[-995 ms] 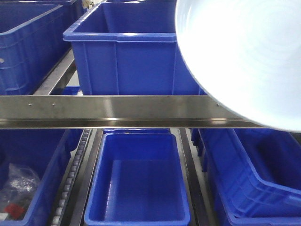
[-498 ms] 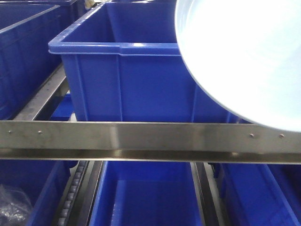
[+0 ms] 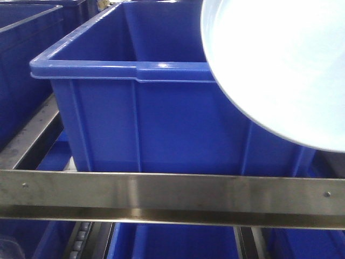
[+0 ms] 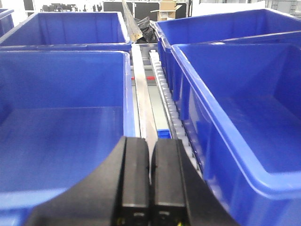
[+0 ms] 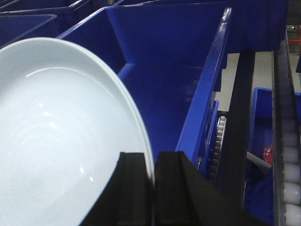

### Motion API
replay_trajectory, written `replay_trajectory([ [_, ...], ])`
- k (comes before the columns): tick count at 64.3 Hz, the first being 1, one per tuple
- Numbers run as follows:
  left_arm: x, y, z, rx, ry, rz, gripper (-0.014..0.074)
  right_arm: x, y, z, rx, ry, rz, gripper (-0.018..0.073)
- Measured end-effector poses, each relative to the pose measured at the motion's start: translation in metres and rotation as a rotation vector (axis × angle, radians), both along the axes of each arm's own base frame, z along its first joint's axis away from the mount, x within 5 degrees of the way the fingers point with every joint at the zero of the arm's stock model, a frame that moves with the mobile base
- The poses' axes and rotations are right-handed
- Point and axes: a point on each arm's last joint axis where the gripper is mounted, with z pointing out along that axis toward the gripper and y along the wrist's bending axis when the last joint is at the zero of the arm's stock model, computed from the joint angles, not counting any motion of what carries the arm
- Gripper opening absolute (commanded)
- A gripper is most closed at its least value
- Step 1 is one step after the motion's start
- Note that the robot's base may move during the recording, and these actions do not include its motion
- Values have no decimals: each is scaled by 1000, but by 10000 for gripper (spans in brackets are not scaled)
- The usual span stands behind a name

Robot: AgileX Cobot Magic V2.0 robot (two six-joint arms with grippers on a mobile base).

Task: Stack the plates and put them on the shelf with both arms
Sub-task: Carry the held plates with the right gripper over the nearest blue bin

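Note:
A pale bluish-white plate (image 3: 280, 65) fills the upper right of the front view, tilted and held in the air above a blue crate (image 3: 145, 118). In the right wrist view my right gripper (image 5: 153, 162) is shut on the rim of the plate (image 5: 61, 141), which spreads to its left. I see only one plate surface. The shelf's steel front rail (image 3: 161, 197) crosses the bottom of the front view. My left gripper (image 4: 150, 150) is shut and empty, above the gap between two blue crates.
Large blue crates (image 4: 61, 117) (image 4: 244, 103) stand on both sides of the left gripper, with a roller track (image 4: 164, 89) between them. A blue crate (image 5: 178, 70) lies behind the plate, with a roller track (image 5: 289, 155) and a dark rail (image 5: 237, 117) to the right.
The view has risen and moved closer: the steel rail dropped lower in the front view and the blue crate grew larger. The plate stays in the same place in the view.

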Motion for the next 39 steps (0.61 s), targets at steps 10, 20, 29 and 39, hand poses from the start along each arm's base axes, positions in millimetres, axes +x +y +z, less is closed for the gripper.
replay_trajectory([
  [10,0,0,0,0,0,0,80,0,0,0,2,0,0,57],
  [20,0,0,0,0,0,0,80,0,0,0,1,0,0,57],
  [29,0,0,0,0,0,0,80,0,0,0,1,0,0,57],
  [39,0,0,0,0,0,0,80,0,0,0,1,0,0,57],
])
